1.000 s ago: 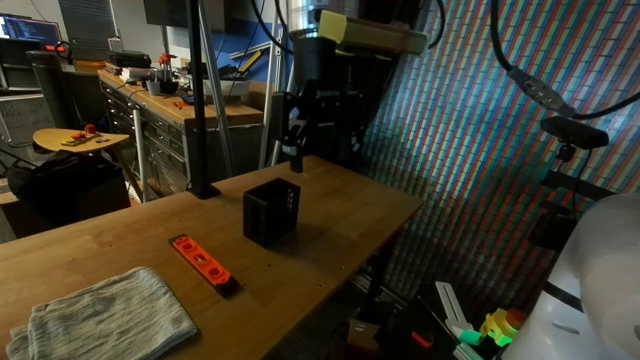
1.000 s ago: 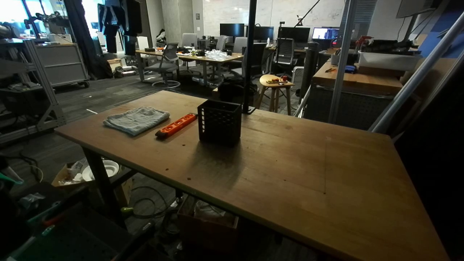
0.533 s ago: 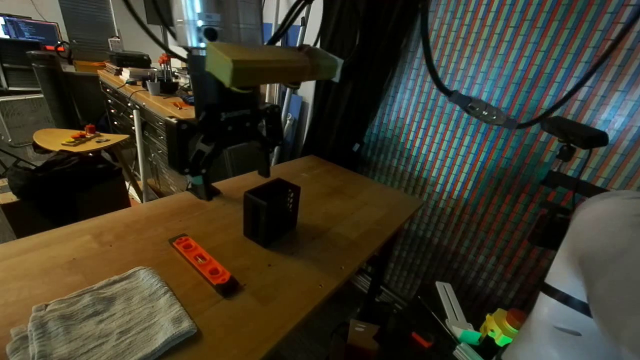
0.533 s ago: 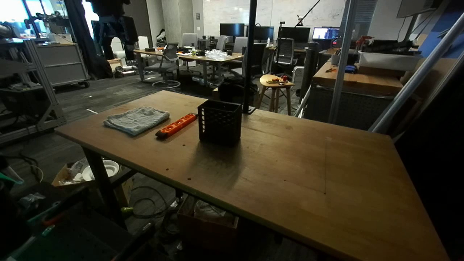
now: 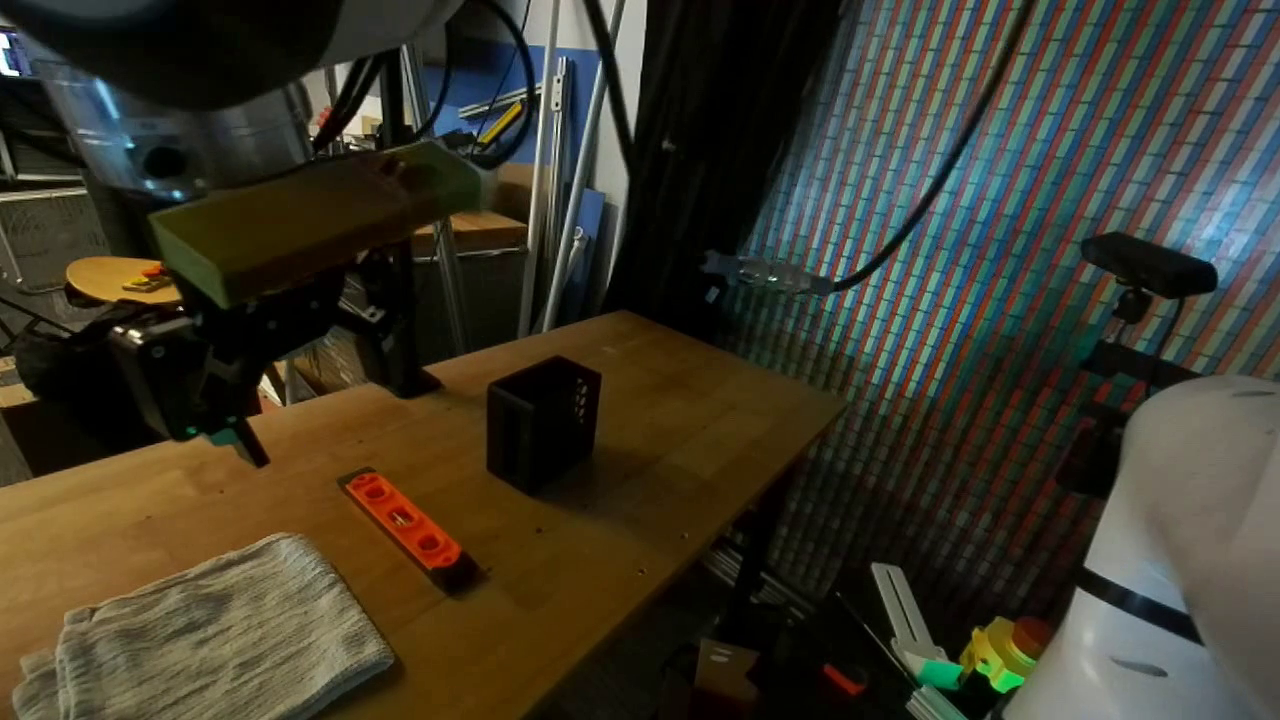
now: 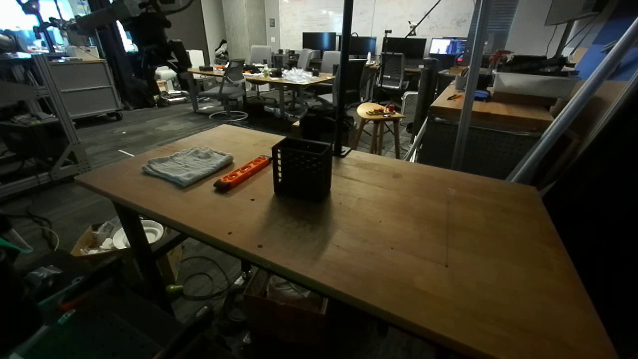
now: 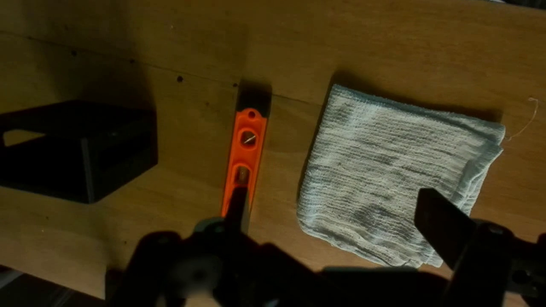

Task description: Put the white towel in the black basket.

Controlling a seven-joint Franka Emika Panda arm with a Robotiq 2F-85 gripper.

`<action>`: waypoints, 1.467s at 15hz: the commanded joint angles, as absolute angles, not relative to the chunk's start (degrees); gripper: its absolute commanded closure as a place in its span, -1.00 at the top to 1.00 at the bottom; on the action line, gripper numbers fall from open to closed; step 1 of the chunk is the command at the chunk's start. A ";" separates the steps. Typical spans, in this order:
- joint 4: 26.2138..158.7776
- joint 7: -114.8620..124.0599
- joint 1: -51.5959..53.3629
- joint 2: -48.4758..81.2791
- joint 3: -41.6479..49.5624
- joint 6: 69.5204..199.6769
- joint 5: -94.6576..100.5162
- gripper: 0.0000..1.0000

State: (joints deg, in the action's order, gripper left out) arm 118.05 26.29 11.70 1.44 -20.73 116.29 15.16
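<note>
The white towel, greyish and folded into a rough square, lies flat on the table in both exterior views [image 5: 225,625] [image 6: 188,165] and in the wrist view [image 7: 384,170]. The black basket stands upright on the table [image 5: 540,425] [image 6: 302,169]. In the wrist view the basket [image 7: 121,157] is at the left edge. My gripper [image 5: 325,420] is open and empty, above the table near the level and the towel. In the wrist view the gripper's fingers [image 7: 332,192] are wide apart, one overlapping the level and one overlapping the towel's right side.
An orange level [image 5: 408,525] [image 6: 242,173] [image 7: 247,149] lies on the wooden table between the towel and the basket. A black upright pole [image 6: 344,75] stands at the table's edge behind the basket. A black camera on a mount [image 5: 1150,265] is at the right.
My arm and gripper have moved left past the basket, lower and toward the towel, and the gripper has tilted. The towel, level and basket have not moved.
</note>
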 commanded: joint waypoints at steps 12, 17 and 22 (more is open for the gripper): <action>106.45 21.99 19.29 22.92 -12.48 128.83 20.31 1.00; 105.21 17.63 19.87 27.69 -10.85 133.33 18.94 1.00; 104.61 14.36 19.49 32.22 -10.93 137.77 15.54 1.00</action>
